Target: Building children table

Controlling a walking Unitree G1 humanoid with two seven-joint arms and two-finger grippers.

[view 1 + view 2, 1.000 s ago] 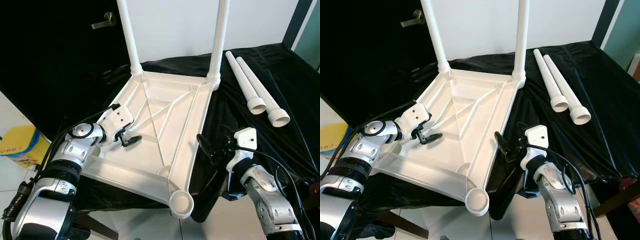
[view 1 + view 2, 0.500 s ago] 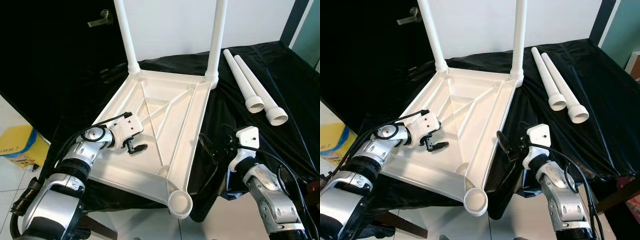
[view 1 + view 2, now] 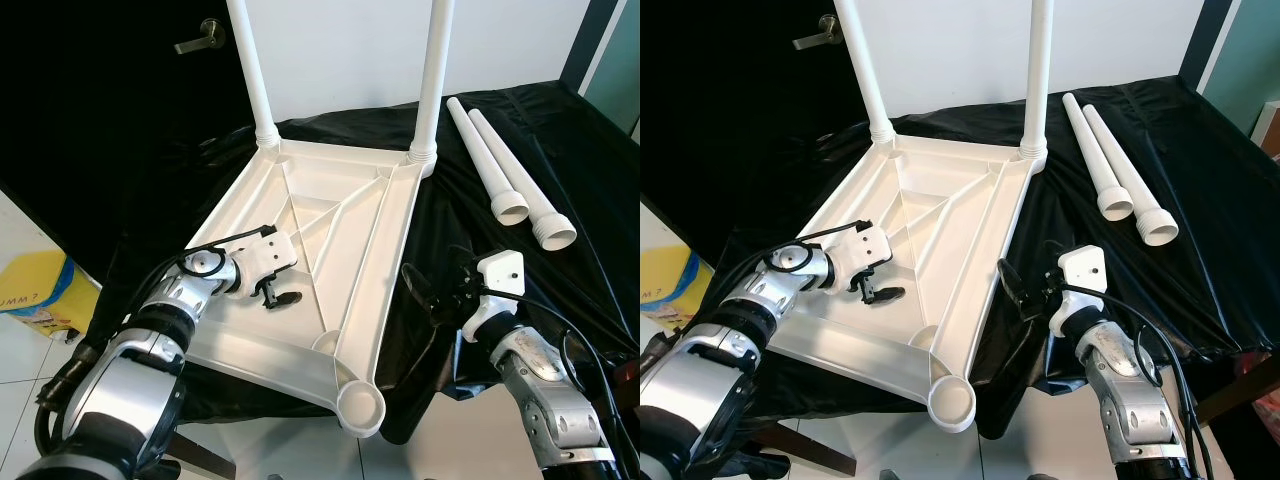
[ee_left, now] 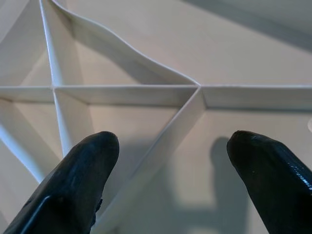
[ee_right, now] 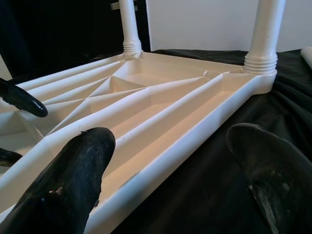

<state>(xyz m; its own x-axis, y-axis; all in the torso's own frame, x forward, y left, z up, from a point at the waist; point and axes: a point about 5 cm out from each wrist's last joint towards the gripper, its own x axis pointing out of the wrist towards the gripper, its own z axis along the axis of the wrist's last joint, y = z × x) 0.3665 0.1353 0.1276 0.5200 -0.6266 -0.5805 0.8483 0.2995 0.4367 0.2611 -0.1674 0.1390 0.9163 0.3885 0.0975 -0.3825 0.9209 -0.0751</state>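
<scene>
Reaching over the upturned white tabletop (image 3: 330, 240) at mid-frame, on the black-draped worktop (image 3: 560, 150).
My left gripper (image 3: 278, 296) hovers over the ribbed underside at centre-left, fingers (image 4: 83, 180) spread wide and holding nothing. My right gripper (image 3: 420, 290) sits just beside the tabletop's right edge at lower right, fingers (image 5: 73, 170) wide apart too. Two legs (image 3: 432, 80) stand upright in the far corner sockets at top centre; two loose legs (image 3: 510, 170) lie side by side at upper right. An empty socket (image 3: 362, 408) faces me at bottom centre.
</scene>
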